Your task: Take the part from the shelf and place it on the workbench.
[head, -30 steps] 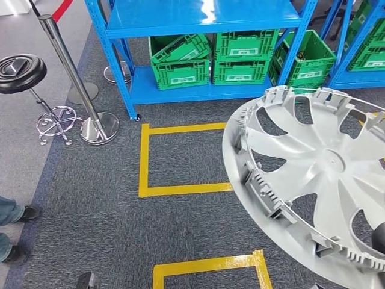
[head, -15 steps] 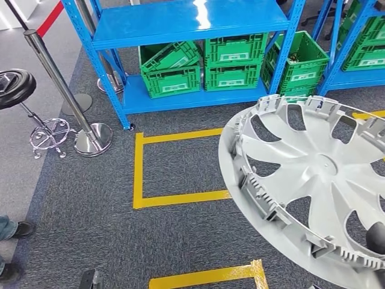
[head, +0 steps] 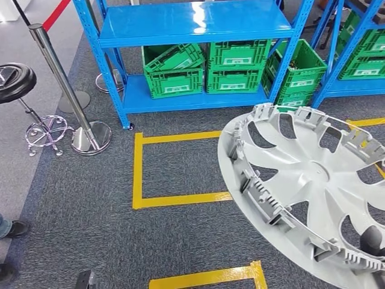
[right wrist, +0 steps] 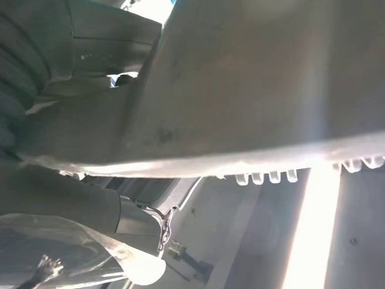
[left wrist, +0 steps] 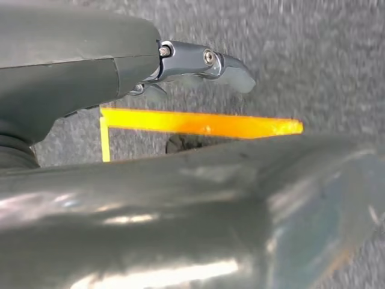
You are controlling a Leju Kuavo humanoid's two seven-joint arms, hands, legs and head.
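A: Wheel cover (head: 313,186), head view: silver plastic disc, spoked, clip-rimmed, carried tilted above the taped carpet (head: 91,211), off the blue shelf (head: 195,24).
B: Handling?
A: Likely light, springy, clips fragile; take the rim.
B: Left wrist view?
A: Left hand (left wrist: 200,63), fingers extended, holding nothing.
B: Right wrist view?
A: Right hand (right wrist: 86,120) clamps the cover's edge.

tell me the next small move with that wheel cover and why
Probably keep carrying and turn to look for the workbench. The wheel cover is already off the shelf, held tilted above the carpet with the right hand at its lower rim. Ahead are the blue shelf, green crates and yellow floor tape, nothing to set it on. The left hand grips nothing.
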